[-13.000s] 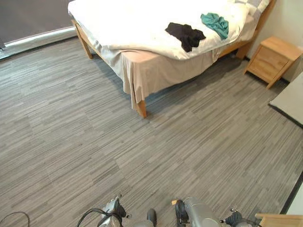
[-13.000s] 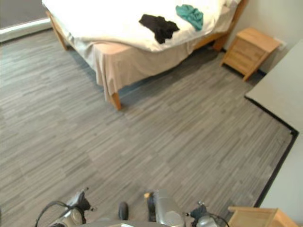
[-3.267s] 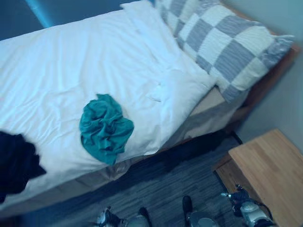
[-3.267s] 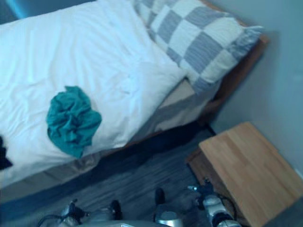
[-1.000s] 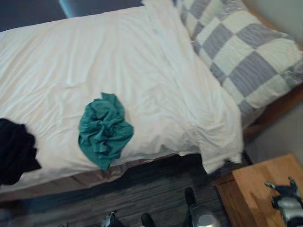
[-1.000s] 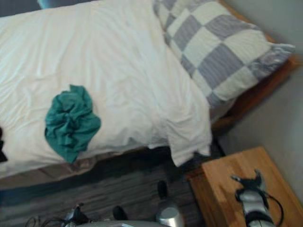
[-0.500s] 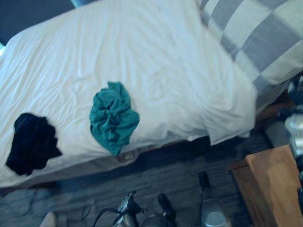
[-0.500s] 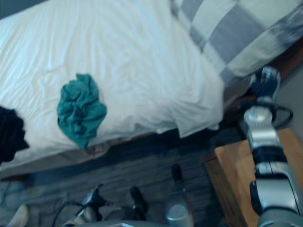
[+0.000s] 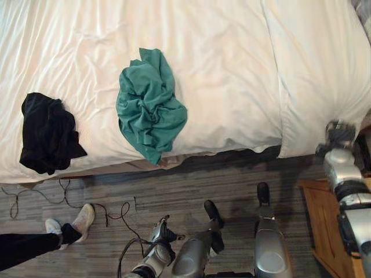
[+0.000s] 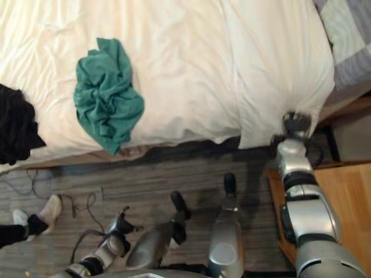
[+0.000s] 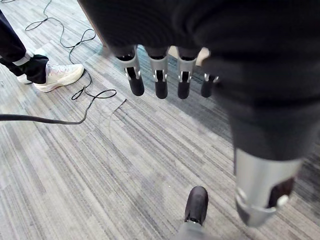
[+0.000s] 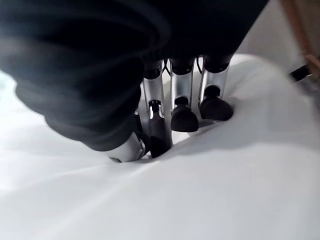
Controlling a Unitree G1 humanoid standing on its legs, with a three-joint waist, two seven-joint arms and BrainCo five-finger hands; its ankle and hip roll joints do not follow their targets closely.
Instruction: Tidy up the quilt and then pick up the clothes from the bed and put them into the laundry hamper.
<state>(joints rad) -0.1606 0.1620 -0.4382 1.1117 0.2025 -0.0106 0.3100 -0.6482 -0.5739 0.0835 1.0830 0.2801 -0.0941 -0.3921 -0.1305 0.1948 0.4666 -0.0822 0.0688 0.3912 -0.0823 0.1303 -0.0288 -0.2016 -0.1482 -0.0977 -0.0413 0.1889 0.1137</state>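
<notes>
A white quilt [image 9: 232,69] covers the bed. On it lie a crumpled teal garment [image 9: 149,107] near the front edge and a black garment [image 9: 46,133] farther left. My right hand [image 10: 297,124] is at the quilt's hanging front right corner. In the right wrist view its fingers [image 12: 182,107] and thumb pinch a fold of the white quilt [image 12: 210,190]. My left hand [image 9: 160,234] hangs low over the floor, well below the bed edge, and its fingers [image 11: 160,75] are straight and hold nothing.
A wooden nightstand [image 10: 348,197] stands on the floor right of my right arm. A grey-checked pillow [image 10: 348,40] lies at the bed's right end. A person's leg and light shoe [image 9: 75,220] are at the lower left, with thin cables [image 9: 35,194] across the floor.
The camera has swung down and nearer to the bed. My right hand has moved from above the nightstand onto the quilt's corner. A person's shoe has come into view.
</notes>
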